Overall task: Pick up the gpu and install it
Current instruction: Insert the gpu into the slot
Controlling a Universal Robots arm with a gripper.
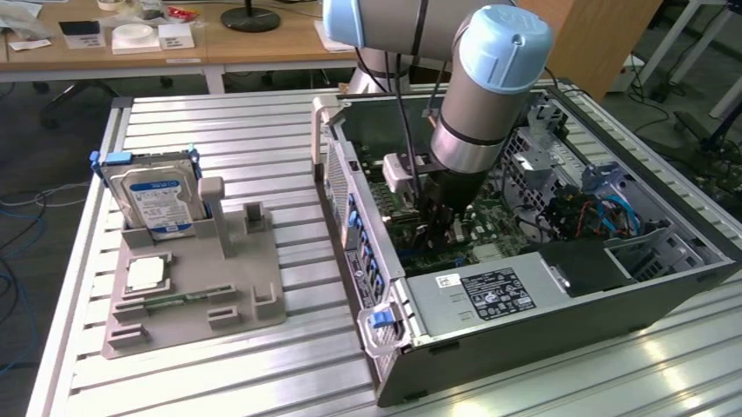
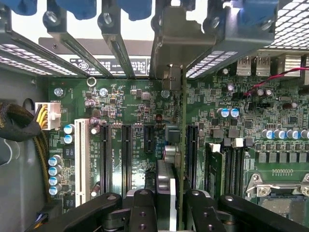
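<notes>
While I hang inside the open computer case (image 1: 649, 287), my gripper (image 2: 170, 203) is pinched part-closed on the gpu (image 2: 176, 140); it stands edge-on over the motherboard (image 2: 130, 106), long axis running toward its metal bracket (image 2: 181, 34) at the rear slots.

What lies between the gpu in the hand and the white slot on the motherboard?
In the wrist view, three black expansion slots, two long and one short, lie between the gpu and the white slot.
</notes>
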